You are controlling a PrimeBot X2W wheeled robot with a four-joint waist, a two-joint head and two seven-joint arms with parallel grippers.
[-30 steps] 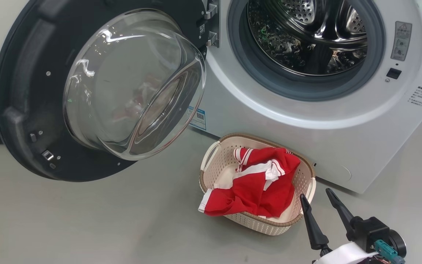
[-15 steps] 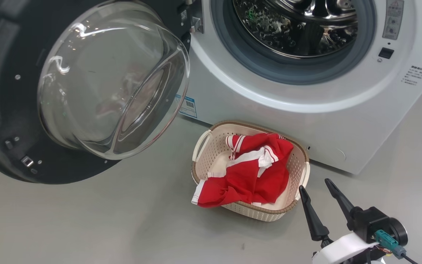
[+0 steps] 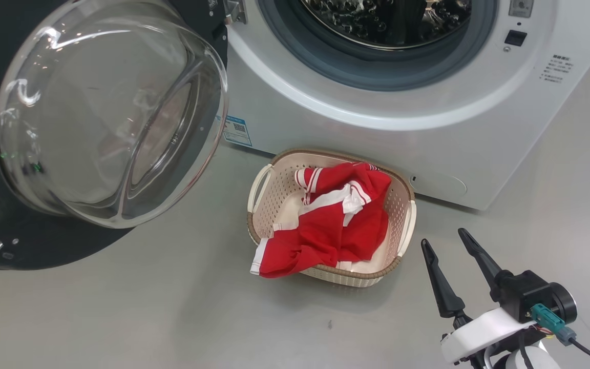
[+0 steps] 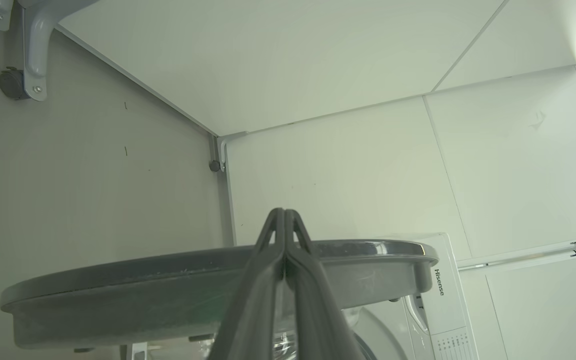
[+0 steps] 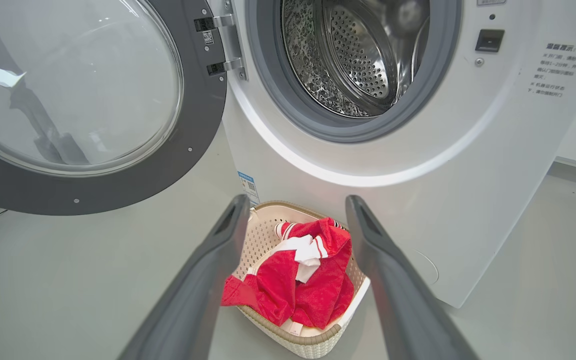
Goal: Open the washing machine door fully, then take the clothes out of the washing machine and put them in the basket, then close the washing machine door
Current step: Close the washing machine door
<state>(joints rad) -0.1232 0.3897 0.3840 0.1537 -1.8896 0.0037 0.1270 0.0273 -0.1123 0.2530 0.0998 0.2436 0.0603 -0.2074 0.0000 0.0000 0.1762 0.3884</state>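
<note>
The washing machine door point(image 3: 95, 118) is seen swung wide open at the left of the washing machine point(image 3: 428, 138). It is carried on its hinge point(image 5: 223, 45), with the bulging glass bowl turned toward the head camera and the black rim around it. The drum point(image 5: 358, 55) is exposed inside the grey rubber ring point(image 3: 377, 82), and its perforated steel wall is brightly lit.

The basket point(image 3: 274, 195) is set on the grey floor point(image 3: 121, 318), just in front of the machine's lower front panel, below the drum opening and to the right of the blue label point(image 3: 237, 130). The clothes point(image 3: 336, 230) are found in the basket. The red garment with white stripes is heaped toward the right side, and one white-trimmed end is draped over the near left corner of the rim, hanging outside it. A patch of the cream bottom by the left handle is left uncovered.

The right gripper point(image 3: 442, 237) is held just off the basket's near right corner, apart from it. Its two dark fingers are spread wide, and nothing is caught between them. In the right wrist view the basket and garment are framed between those fingers.

The left gripper point(image 4: 284, 215) is shown in its own wrist view with its fingers pressed together and nothing pinched. The dark edge of the door's rim is crossed behind them; whether it is touched cannot be told.
</note>
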